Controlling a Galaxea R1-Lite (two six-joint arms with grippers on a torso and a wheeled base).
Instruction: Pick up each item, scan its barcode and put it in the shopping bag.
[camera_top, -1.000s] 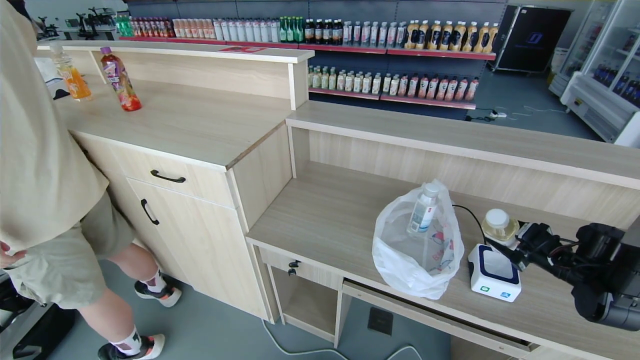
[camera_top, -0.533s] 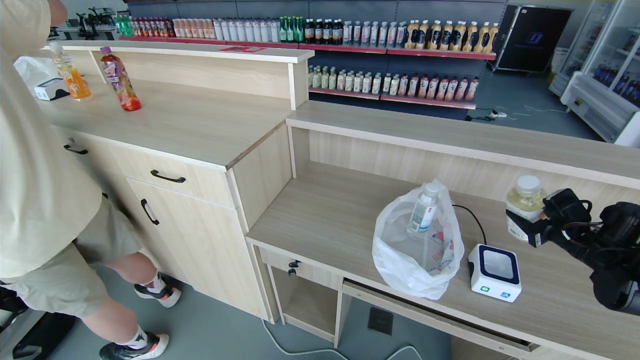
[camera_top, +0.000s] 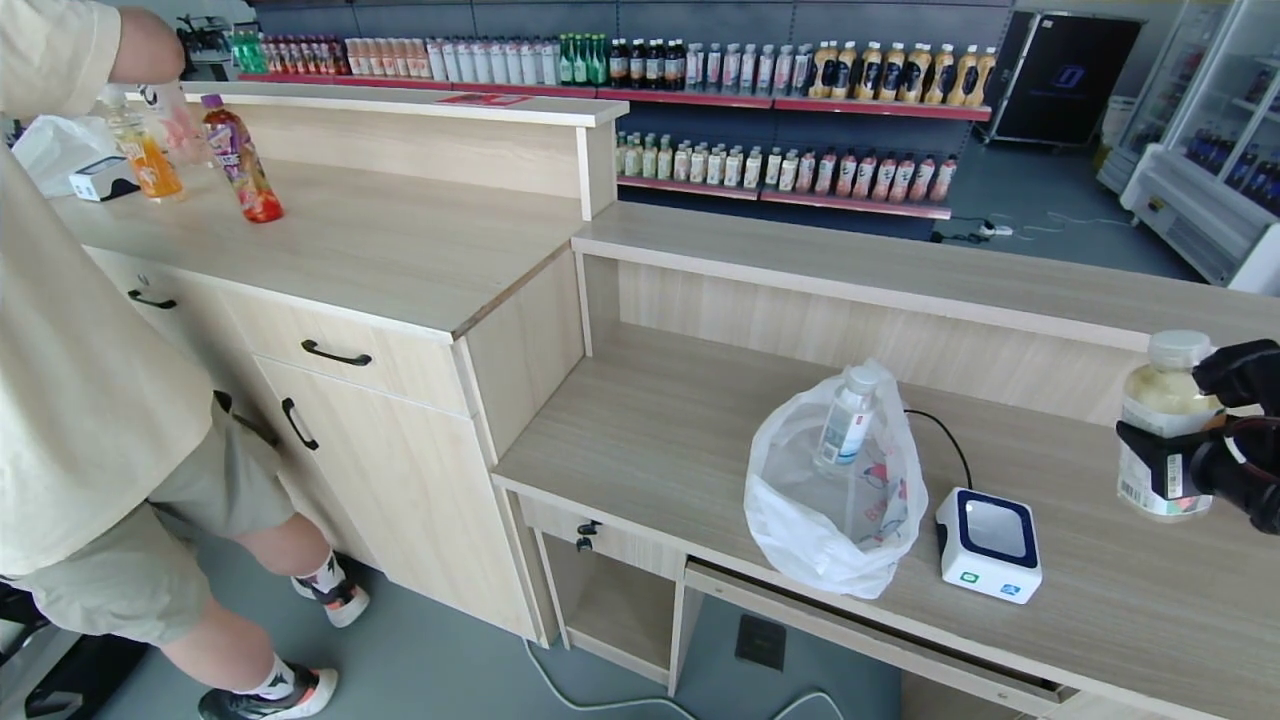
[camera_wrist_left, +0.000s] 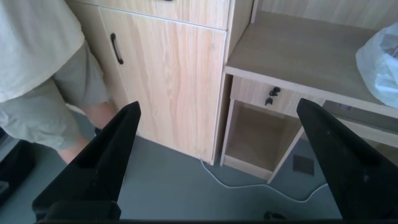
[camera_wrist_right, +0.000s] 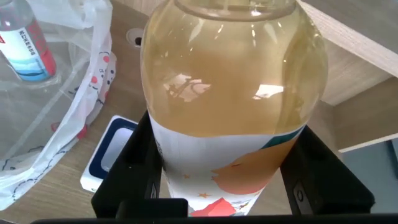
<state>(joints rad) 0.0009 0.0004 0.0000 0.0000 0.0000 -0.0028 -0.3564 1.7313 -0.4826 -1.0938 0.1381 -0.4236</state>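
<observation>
The right gripper is clamped on the juice bottle, one finger at each side of its labelled lower half. The bottle stands upright, white cap up, over the right end of the desk, near the raised back wall.

The scan is past; the bottle goes into the bag next. The barcode scanner sits lower than the bottle and to the robot's left of it, close to the desk's front edge, with its dark window facing up. The bottle's long axis is vertical, so its label faces sideways, not down at that window. What looks like a barcode strip shows low on the label, on the side toward the scanner. The shopping bag sits just beyond the scanner on the same side, mouth open, with a water bottle leaning inside it.

The right arm is much the nearer. The left gripper hangs with its fingers wide apart, off the desk's left end, over the floor before the cabinet.

The head view's edge cuts off most of the right arm. The bottle's base clears the desk.
</observation>
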